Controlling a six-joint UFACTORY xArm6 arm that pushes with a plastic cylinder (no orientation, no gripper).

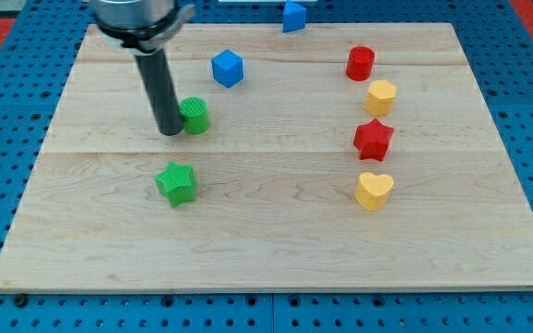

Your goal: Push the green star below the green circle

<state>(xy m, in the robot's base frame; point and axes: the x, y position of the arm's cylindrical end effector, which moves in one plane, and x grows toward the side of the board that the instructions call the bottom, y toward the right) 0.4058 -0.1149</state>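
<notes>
The green star [176,183] lies on the wooden board [276,240] at the lower left. The green circle [195,116] stands above it and slightly to the right. My tip [169,132] is right beside the green circle on its left, close to touching it, and above the green star with a gap between them. The dark rod rises from the tip to the view's top left.
A blue cube [228,68] lies up and right of the green circle. Another blue block [293,16] sits at the board's top edge. On the right stand a red cylinder [361,63], a yellow hexagon [380,96], a red star [374,140] and a yellow heart [374,191].
</notes>
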